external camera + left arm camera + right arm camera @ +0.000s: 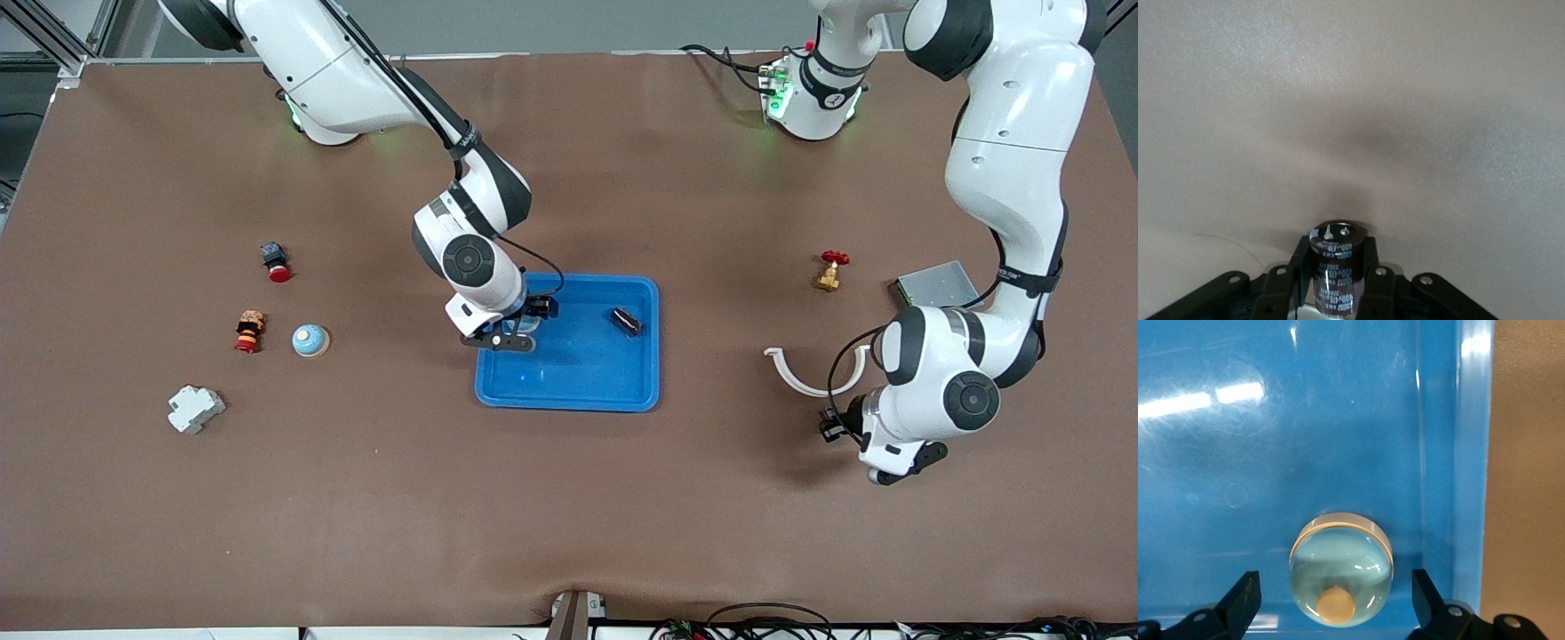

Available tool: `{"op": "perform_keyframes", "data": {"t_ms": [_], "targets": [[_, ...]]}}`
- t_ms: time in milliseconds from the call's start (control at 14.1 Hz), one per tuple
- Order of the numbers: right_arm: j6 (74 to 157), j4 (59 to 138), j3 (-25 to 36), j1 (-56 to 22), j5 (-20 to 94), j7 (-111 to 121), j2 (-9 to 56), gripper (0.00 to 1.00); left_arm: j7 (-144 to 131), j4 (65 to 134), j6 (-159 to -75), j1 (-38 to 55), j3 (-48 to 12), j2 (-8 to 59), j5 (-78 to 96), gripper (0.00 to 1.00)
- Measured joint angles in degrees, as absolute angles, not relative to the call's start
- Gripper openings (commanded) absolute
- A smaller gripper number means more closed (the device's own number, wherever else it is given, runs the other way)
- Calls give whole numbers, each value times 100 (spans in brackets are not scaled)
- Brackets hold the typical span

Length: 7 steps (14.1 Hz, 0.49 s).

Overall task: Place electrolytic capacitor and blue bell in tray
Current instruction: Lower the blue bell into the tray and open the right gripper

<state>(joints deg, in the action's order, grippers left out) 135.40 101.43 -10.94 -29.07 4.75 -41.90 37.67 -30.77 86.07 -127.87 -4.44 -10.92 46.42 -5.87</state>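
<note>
The blue tray (582, 382) lies mid-table. A pale blue bell (1341, 577) with a tan knob rests on the tray floor by the rim (1471, 453). My right gripper (1336, 587) stands open around it, fingers apart from it on both sides. In the front view this gripper (508, 340) hovers over the tray's corner and hides most of the bell. My left gripper (1335, 250) is shut on a dark brown electrolytic capacitor (1335, 270), low over bare table. In the front view the left gripper (902, 471) is near the left arm's end, and the capacitor is hidden.
A small dark part (626, 321) lies in the tray. Another blue bell (310, 340), a red-topped stack (250, 331), a red button (276, 260) and a white block (196, 409) sit toward the right arm's end. A brass valve (829, 271), grey box (935, 284) and white curved clip (813, 373) lie near the left arm.
</note>
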Motion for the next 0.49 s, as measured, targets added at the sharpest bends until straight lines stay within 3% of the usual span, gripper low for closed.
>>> {"op": "perform_keyframes", "data": {"t_ms": [212,495], "targets": [[13255,10030,-1098,-2908,475,-4188,3741,100,-3073,8547,-12808,-457,-1092,4593,-587,0],[12251,9774,-1056,-2900,474,-4107,3359,100,-3094,8521,-12809,-463,-1120,4397,-583,0]]}}
